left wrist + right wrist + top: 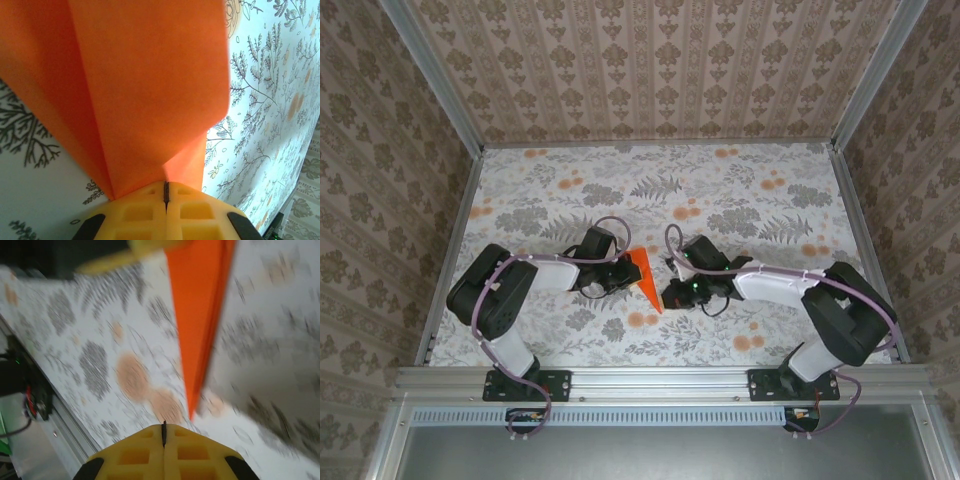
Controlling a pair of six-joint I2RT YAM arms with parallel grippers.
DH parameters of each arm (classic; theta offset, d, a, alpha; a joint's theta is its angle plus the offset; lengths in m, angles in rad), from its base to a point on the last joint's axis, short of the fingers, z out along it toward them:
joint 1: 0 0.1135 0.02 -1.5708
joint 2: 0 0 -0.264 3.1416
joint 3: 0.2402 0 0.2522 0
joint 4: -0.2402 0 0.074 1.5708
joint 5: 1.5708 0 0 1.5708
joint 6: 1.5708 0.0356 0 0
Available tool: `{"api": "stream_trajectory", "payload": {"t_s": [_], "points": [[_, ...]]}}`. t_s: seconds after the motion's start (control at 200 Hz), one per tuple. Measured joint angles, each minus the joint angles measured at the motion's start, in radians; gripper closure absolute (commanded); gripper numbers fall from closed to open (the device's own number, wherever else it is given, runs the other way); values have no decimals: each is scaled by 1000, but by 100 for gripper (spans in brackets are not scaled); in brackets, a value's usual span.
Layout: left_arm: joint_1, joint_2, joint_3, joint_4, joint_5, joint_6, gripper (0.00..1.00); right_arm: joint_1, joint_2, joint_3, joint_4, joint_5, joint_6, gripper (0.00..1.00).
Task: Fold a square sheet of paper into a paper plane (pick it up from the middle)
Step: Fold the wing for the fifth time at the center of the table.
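The paper plane is a narrow bright orange dart with sharp creases, its point aimed toward the near table edge. My left gripper is shut on its wide rear end. In the left wrist view the folded orange paper runs straight into the closed yellow jaws of that gripper. My right gripper sits just right of the dart's tip, shut with nothing in it. In the blurred right wrist view its tips meet a little short of the plane's point, apart from it. The left gripper's yellow fingers show at the top.
The table carries a floral print with small orange blotches. Patterned walls close in the back and both sides. An aluminium rail runs along the near edge, also seen as a rail in the right wrist view.
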Motion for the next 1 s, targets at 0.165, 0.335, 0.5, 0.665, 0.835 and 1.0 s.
{"api": "stream_trajectory", "payload": {"t_s": [0.165,0.335,0.5,0.665,0.835,1.0], "points": [[-5,-10,2,-15,-8,0,100,0,132,95,67,6,28,99],[-5,-12,5,-19,-5,5,95,0,222,115,83,7,42,99],[-5,-26,9,-47,-5,54,82,0,248,122,75,12,37,99],[-5,-68,34,-100,-5,161,74,3,249,130,56,27,17,99],[-4,-82,50,-104,-5,251,74,3,251,135,48,30,11,99],[-3,-73,50,-105,-10,289,76,3,255,145,34,30,11,99]]}}
